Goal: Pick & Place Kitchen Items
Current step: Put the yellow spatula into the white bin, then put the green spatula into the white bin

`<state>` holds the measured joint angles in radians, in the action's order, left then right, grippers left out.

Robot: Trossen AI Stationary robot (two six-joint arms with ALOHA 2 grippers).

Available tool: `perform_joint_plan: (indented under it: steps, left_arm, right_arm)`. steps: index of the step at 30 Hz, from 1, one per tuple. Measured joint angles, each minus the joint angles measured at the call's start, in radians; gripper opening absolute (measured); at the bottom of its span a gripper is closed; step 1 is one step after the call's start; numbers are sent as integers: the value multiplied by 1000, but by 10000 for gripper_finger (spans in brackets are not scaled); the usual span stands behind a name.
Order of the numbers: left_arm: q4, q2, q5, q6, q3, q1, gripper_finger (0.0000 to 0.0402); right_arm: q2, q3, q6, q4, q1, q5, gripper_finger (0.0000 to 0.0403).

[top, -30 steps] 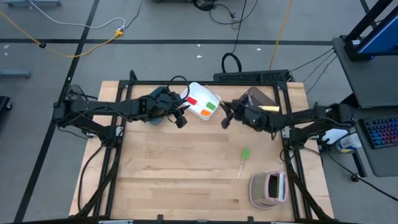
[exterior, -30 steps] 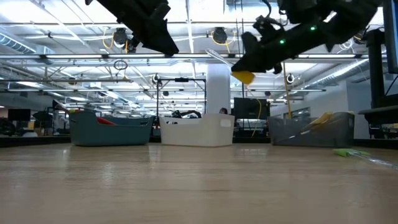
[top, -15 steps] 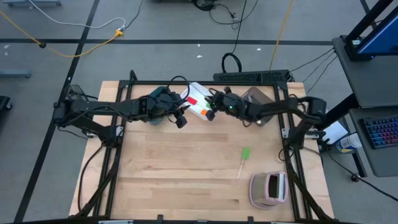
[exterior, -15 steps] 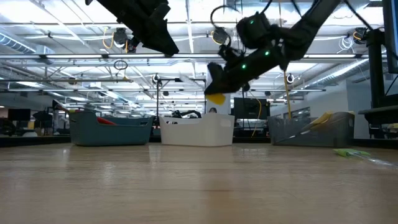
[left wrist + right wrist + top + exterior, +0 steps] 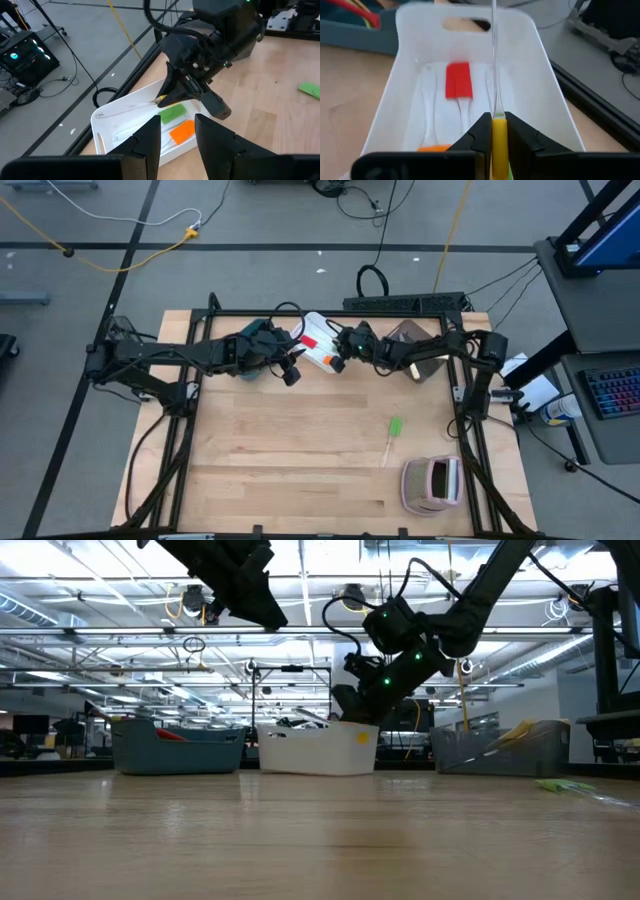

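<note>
— Wooden table [image 5: 300, 440], then what stood on it?

— Three bins along the far edge: teal [image 5: 178, 748], white [image 5: 318, 340] and brown [image 5: 500, 747]. A pink-grey striped thing [image 5: 432, 484] sat at the near right corner.

— And the arms?

— The right gripper [image 5: 338, 348] hung over the white bin, fingers clamped on a yellow spatula [image 5: 499, 142], its clear stick pointing into the bin. The left gripper [image 5: 177, 134] hovered just beside that bin, fingers apart, holding nothing.

— Other utensils?

— Red [image 5: 458, 80], orange [image 5: 181, 131] and green [image 5: 173, 113] spatulas lay inside the white bin. Another green spatula [image 5: 394, 428] lay on the bare table, well apart.
</note>
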<state>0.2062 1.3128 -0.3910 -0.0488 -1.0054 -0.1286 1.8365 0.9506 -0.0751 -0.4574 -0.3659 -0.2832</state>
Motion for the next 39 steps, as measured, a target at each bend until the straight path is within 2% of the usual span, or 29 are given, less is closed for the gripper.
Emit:
perform_joint_plan:
  steps: [5, 19, 26, 35, 39]
  left_arm:
    - [0, 0, 0, -5, 0, 0, 122]
    - [0, 0, 0, -6, 0, 0, 122]
    - [1, 0, 0, -7, 0, 0, 122]
    - [3, 0, 0, -9, 0, 0, 122]
    - [8, 0, 0, -9, 0, 0, 122]
  right_arm:
    - [-5, 2, 10, 75, -10, -1, 31]
    - [-3, 0, 30, 90, -32, 12, 38]
    - [-2, 0, -15, 89, -53, 83, 77]
    - [5, -6, 34, 83, -45, 76, 136]
    - [2, -4, 75, 17, -27, 76, 158]
